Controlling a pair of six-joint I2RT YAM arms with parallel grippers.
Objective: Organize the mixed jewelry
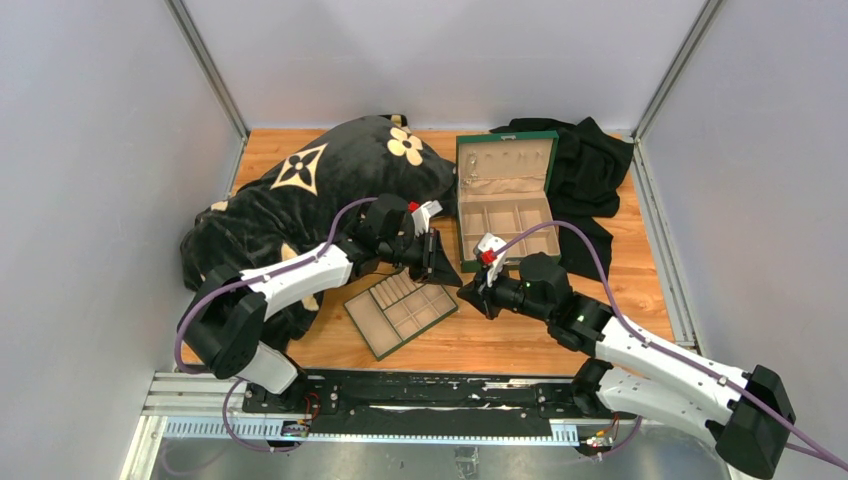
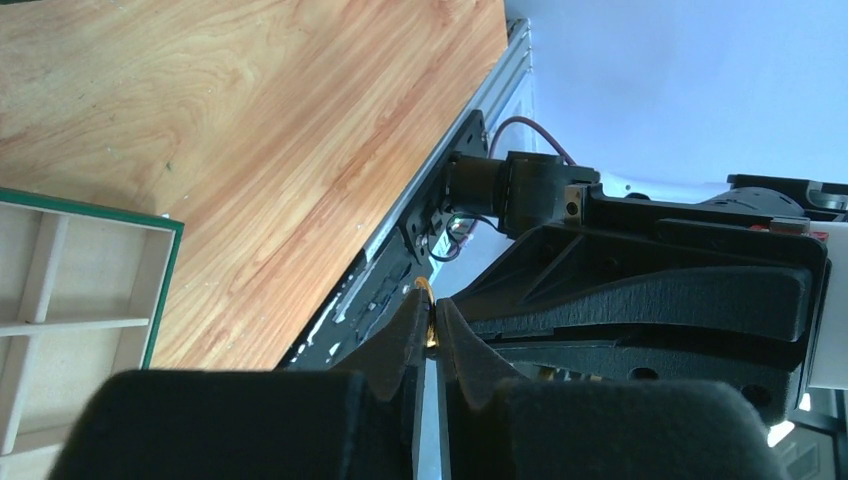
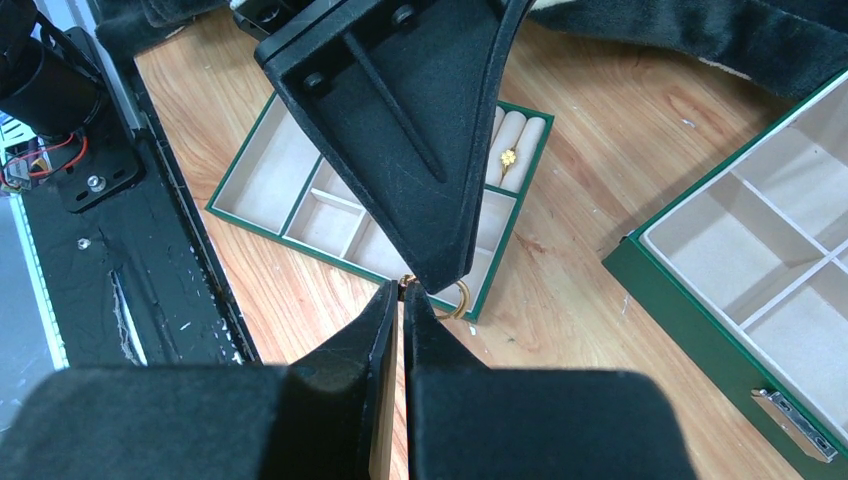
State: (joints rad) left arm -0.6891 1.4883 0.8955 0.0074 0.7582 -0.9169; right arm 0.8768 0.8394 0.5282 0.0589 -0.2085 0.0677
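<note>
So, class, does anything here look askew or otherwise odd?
Yes. The green tray lies skewed to the table edge. Odder: the left hand and right hand meet tip to tip above its corner, both apparently pinching the same gold ring.

I have the tray (image 1: 366, 331) lying on the worktop (image 1: 520, 340) towards the front, left of centre. The box (image 1: 461, 235) stands behind it and to the right, with its lid laid open towards the back. A cushion (image 1: 330, 180) fills the back-left, just beside the box, and a cloth (image 1: 590, 170) lies against the box's right side. Between tray and box the left gripper (image 1: 447, 268) and right gripper (image 1: 478, 290) meet tip to tip. The ring (image 3: 452, 300) is caught in both sets of jaws, just off the tray's right corner. A second ring (image 3: 508, 160) rests in the tray.
</note>
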